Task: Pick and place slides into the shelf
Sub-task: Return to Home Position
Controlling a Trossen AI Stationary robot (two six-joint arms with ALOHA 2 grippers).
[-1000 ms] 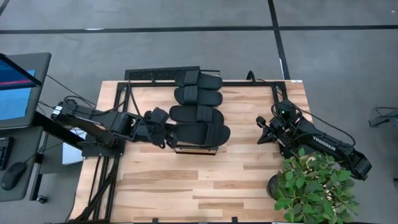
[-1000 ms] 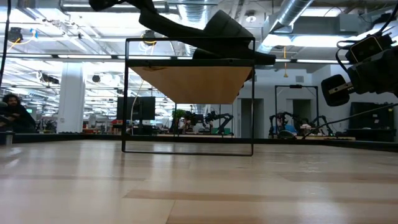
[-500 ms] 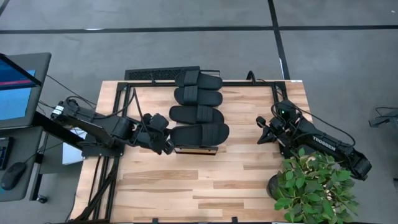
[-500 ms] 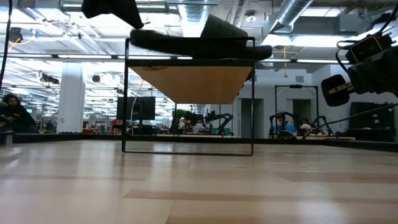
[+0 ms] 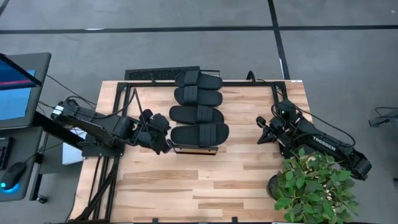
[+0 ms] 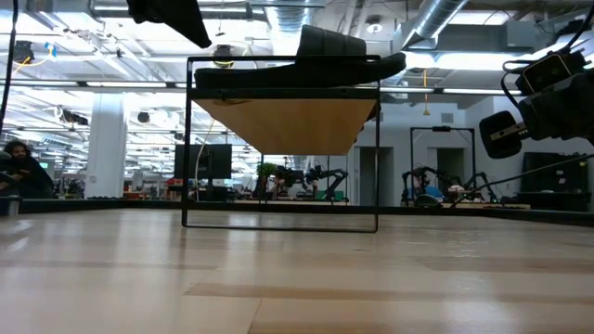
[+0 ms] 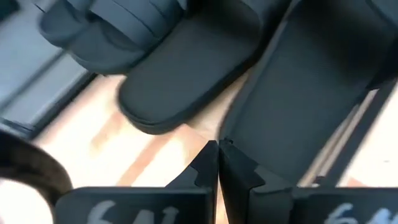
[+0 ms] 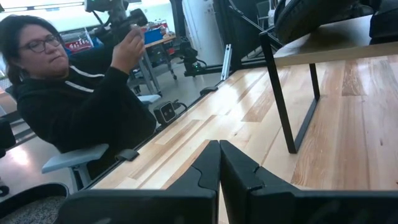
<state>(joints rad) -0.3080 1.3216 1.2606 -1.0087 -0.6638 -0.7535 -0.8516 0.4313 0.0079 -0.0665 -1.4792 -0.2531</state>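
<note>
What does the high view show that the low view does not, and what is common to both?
Only the high view shows all four slides lying side by side on the shelf. It also shows a potted plant at the corner of the table and a monitor beside it. Only the low view shows the shelf's thin dark legs, the underside of its top, and the room behind, with a person far off. Both show the table, the loaded shelf, the left tool beside it and the right tool standing apart.
</note>
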